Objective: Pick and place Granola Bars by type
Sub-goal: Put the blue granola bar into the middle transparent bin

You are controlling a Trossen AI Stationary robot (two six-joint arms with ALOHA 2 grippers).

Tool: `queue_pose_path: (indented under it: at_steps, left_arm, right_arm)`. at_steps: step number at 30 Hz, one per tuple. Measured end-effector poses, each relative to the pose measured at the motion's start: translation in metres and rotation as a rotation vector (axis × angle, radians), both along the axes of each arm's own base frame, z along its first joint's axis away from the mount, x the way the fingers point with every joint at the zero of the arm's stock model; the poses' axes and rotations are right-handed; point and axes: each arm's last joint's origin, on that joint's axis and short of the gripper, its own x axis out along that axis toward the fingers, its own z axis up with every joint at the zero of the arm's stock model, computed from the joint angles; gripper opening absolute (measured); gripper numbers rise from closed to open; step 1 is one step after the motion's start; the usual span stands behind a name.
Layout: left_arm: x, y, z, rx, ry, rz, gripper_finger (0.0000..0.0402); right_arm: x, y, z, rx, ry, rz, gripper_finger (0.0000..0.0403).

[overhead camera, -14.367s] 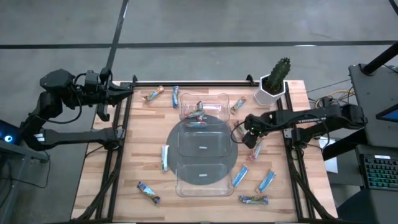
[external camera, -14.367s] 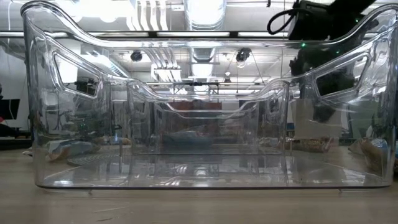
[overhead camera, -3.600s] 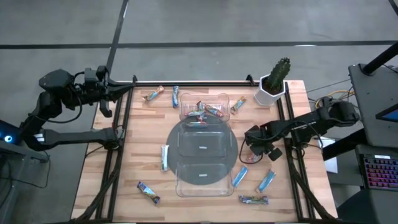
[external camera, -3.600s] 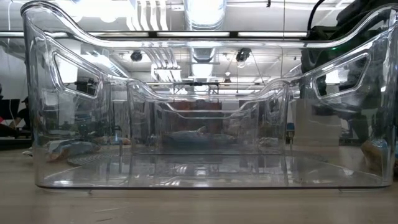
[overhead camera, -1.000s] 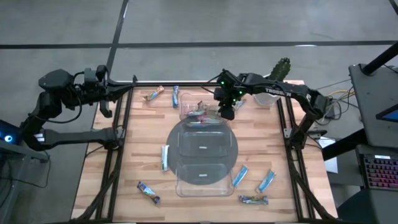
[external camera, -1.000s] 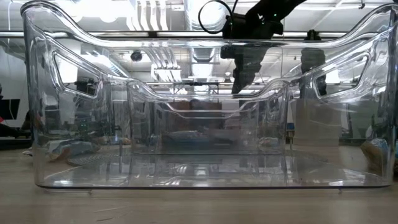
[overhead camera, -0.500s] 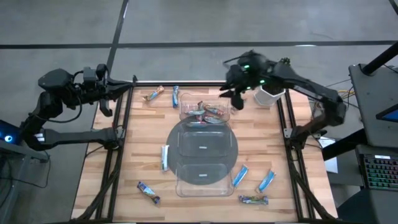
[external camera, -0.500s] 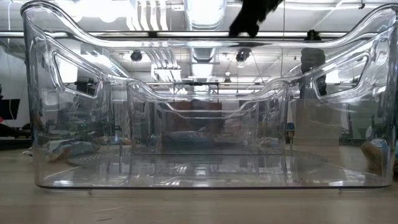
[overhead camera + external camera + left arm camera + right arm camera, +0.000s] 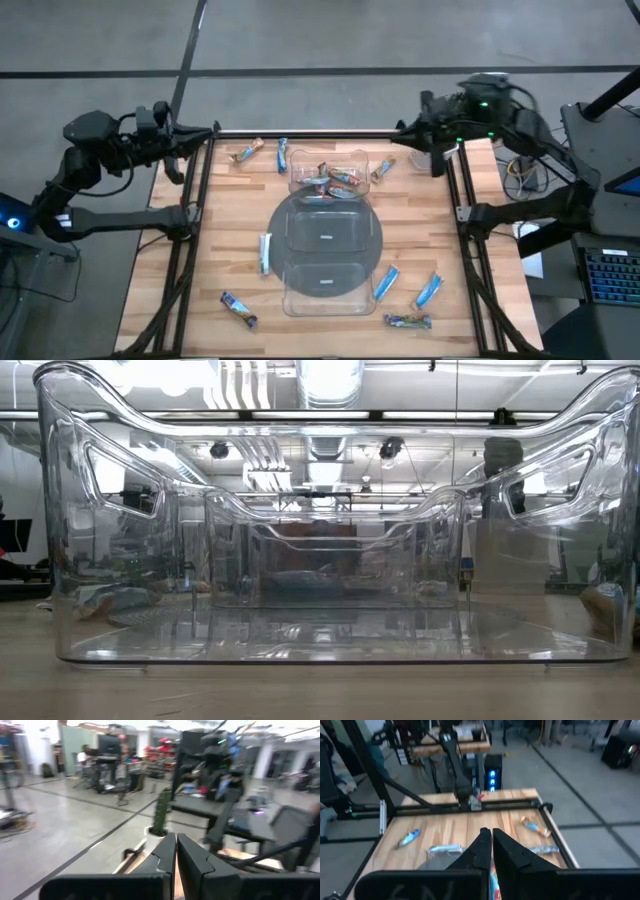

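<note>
Several granola bars [image 9: 330, 181] lie in the far compartment of the clear tray [image 9: 287, 292]. Loose bars lie on the wood: two at the far left [image 9: 246, 152], one right of the tray's far end [image 9: 382, 170], one at the tray's left [image 9: 265, 252], one near left [image 9: 238, 309] and three near right [image 9: 408, 321]. My right gripper [image 9: 401, 128] is shut and empty, raised over the far right of the table; the right wrist view shows its fingers [image 9: 486, 840] together. At the far left corner, my left gripper [image 9: 207, 132] is also shut and empty.
A grey round disc [image 9: 280, 215] lies under the tray. The potted cactus [image 9: 161, 812] stands at the far right corner, under my right arm. Black rails run along the table's left, right and far edges. In the low view the tray's near wall [image 9: 60, 510] fills the picture.
My right gripper has risen from over the tray's far compartment and swung toward the far right corner. Its fingers, apart half a second ago, are now together. One more bar lies in the far compartment than a few seconds ago.
</note>
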Motion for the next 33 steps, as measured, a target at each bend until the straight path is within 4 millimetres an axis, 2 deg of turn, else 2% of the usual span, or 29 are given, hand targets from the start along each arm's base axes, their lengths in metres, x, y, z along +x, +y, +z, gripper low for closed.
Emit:
queue_pose_path:
  at_steps: [6, 13, 16, 20, 25, 29, 33]
  left_arm:
    - [0.015, 0.009, -0.004, 0.037, 0.065, 0.107, 0.0000]
    - [0.040, 0.018, -0.004, 0.053, 0.091, 0.113, 0.0000]
    - [0.045, 0.023, 0.006, 0.024, 0.065, 0.132, 0.0000]
    - [0.052, 0.026, 0.014, 0.133, 0.199, 0.052, 0.0000]
    - [0.056, 0.033, 0.031, 0.189, 0.334, 0.054, 0.0000]
    - [0.055, 0.044, 0.044, 0.154, 0.369, 0.111, 0.0000]
    - [0.057, 0.060, 0.057, 0.056, 0.304, 0.176, 0.0000]
  right_arm:
    - [-0.027, 0.012, 0.013, -0.034, -0.069, -0.025, 0.0009]
    - [-0.040, 0.017, 0.018, -0.039, -0.099, -0.059, 0.0008]
    - [-0.041, 0.018, 0.018, -0.037, -0.102, -0.066, 0.0008]
    - [-0.041, 0.018, 0.018, -0.039, -0.101, -0.066, 0.0008]
    - [-0.040, 0.017, 0.017, -0.040, -0.093, -0.064, 0.0008]
    - [-0.040, 0.017, 0.017, -0.043, -0.092, -0.064, 0.0008]
    - [-0.039, 0.017, 0.017, -0.043, -0.090, -0.063, 0.0008]
